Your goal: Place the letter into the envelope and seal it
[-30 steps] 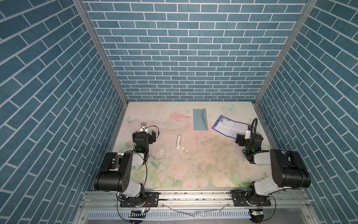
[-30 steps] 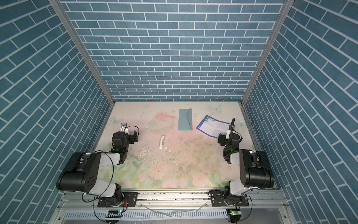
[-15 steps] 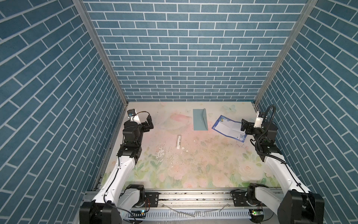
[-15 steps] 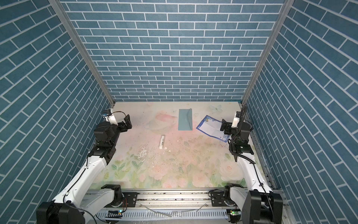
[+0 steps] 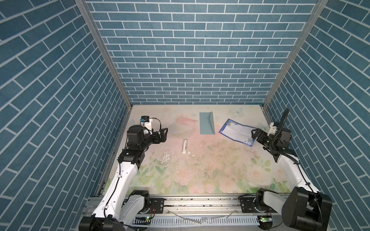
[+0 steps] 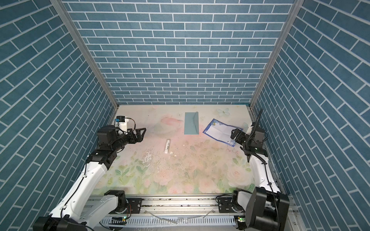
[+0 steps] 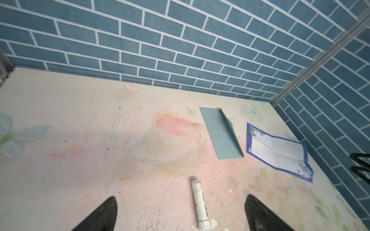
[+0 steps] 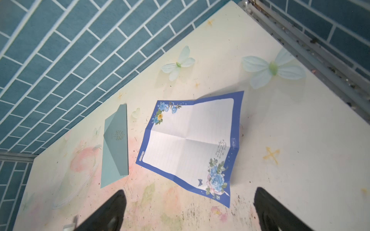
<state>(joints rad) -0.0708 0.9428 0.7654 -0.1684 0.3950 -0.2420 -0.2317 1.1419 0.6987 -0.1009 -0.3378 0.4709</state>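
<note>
Table (image 5: pixel 220 170): pale floral print, worn and speckled with dark grit. Printed butterflies (image 8: pixel 178 63) sit at the far right corner.

White tube (image 5: pixel 184 146) lies flat near the table's middle, running roughly front to back, with a barcode label on its side in the left wrist view (image 7: pixel 200 206). Small white flakes (image 5: pixel 189 153) lie just beside its near end.

Chipped patch (image 5: pixel 166 158) in the surface, left of the tube and nearer the front.

Blue brick-pattern walls (image 5: pixel 190 50) close three sides. A metal rail (image 5: pixel 200 202) runs along the front edge.

Handwriting on the letter (image 8: pixel 190 140) and print on the white stick (image 7: pixel 200 204) are illegibly small.
</note>
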